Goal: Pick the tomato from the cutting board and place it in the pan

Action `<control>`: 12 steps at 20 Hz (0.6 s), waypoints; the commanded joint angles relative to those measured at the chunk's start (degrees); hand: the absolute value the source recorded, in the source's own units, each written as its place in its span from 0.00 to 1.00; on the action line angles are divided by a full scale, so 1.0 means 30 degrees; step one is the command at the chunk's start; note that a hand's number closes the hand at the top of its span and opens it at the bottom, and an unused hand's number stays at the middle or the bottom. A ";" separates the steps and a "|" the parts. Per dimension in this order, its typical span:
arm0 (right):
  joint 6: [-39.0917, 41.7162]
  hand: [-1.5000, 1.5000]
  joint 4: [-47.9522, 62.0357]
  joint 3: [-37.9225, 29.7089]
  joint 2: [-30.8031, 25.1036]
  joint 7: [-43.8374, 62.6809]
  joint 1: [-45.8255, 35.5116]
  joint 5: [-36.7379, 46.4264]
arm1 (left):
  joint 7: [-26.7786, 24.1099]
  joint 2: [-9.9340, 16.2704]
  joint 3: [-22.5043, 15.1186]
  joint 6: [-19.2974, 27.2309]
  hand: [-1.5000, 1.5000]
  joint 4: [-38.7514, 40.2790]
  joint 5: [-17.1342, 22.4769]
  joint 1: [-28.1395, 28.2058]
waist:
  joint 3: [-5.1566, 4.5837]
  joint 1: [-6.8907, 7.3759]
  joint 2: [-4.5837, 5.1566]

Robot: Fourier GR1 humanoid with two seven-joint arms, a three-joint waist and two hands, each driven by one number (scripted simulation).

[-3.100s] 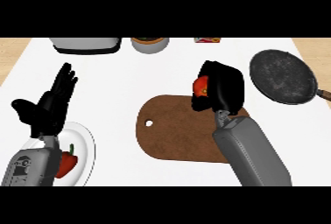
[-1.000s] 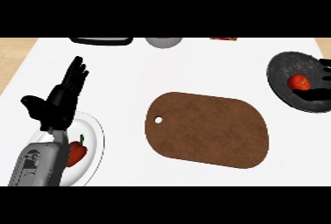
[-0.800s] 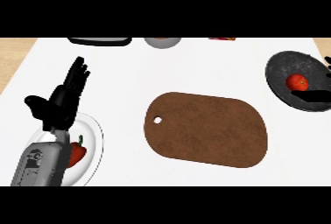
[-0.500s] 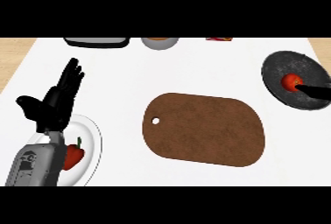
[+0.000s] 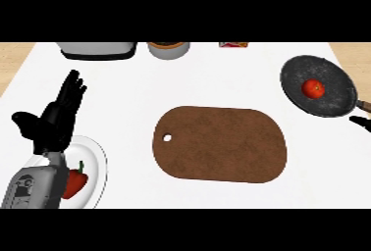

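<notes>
Resting in the middle of the dark pan (image 5: 322, 93), the tomato (image 5: 314, 88) sits as a small red round with a darker stem spot, well apart from the brown cutting board (image 5: 220, 144), whose top is bare and whose hanging hole faces the left side. The pan lies toward the right edge of the white counter (image 5: 217, 73), its handle running down and to the right. Just below that handle, at the very right border, a small black shape shows that is probably part of the robot's right hand (image 5: 360, 121); so little of it shows that no one can tell whether its fingers are spread or curled. The left hand (image 5: 52, 123) stands at the left side with its fingers straight and pointing up, thumb out to the side, holding nothing, its grey forearm coming in from the lower edge. Beside and partly under that forearm lies a white plate (image 5: 97, 162) with a red pepper (image 5: 75, 181) on it. Along the far edge of the counter stand a grey appliance (image 5: 98, 48), a round grey container (image 5: 169, 49) and a small red packet (image 5: 233, 44).
</notes>
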 commanded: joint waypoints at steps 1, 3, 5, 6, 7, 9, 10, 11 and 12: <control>0.2631 0.00 -0.1471 -0.0020 -0.0316 -0.0666 0.1562 -0.1231 | 0.0607 0.0030 -0.0027 0.0039 0.50 -0.0466 -0.0038 0.0220 | -0.0050 -0.0338 -0.0167; 0.3099 0.00 -0.2653 0.0223 0.0392 -0.1057 0.3142 -0.1477 | 0.0027 0.0069 0.0372 0.0269 0.50 0.0141 -0.0052 0.0184 | -0.0080 -0.0595 -0.0246; 0.3452 0.00 -0.4646 0.0651 0.0397 0.0223 0.3706 -0.1827 | 0.0474 -0.0130 0.0144 0.0043 0.50 -0.0704 0.0161 0.1072 | -0.0082 -0.0478 -0.0242; 0.4150 0.00 -0.5070 0.0404 0.0397 -0.0044 0.4580 -0.2149 | -0.0624 -0.0163 0.0402 0.0331 0.50 0.0779 -0.0093 0.0169 | -0.0101 -0.0751 -0.0255; 0.3631 0.00 -0.6203 0.0328 0.1222 -0.0277 0.5427 -0.2530 | 0.0067 0.0148 0.0287 -0.0095 0.50 -0.1183 0.0146 0.1414 | -0.0089 -0.0555 -0.0277; 0.4807 0.00 -0.8035 0.0582 0.0897 0.1492 0.5629 -0.2840 | 0.1861 -0.0191 -0.0100 0.0755 0.50 -0.1583 -0.0265 0.0114 | -0.0102 -0.0687 -0.0316; 0.4881 0.00 -0.8780 0.0744 0.2195 0.0674 0.7204 -0.2893 | 0.0025 0.0666 0.0748 -0.0375 0.50 -0.0933 0.0336 0.1340 | -0.0121 -0.0767 -0.0329; 0.5128 0.00 -1.0600 0.0736 0.2172 0.1921 0.7706 -0.3403 | 0.0473 0.0340 0.0518 -0.0030 0.50 -0.0350 0.0108 0.0514 | -0.0100 -0.0669 -0.0236; 0.4983 0.00 -1.1519 0.1091 0.2825 0.2362 0.7969 -0.3286 | -0.0213 0.0069 0.0592 0.0469 0.50 0.1404 -0.0265 -0.0615 | -0.0110 -0.0813 -0.0196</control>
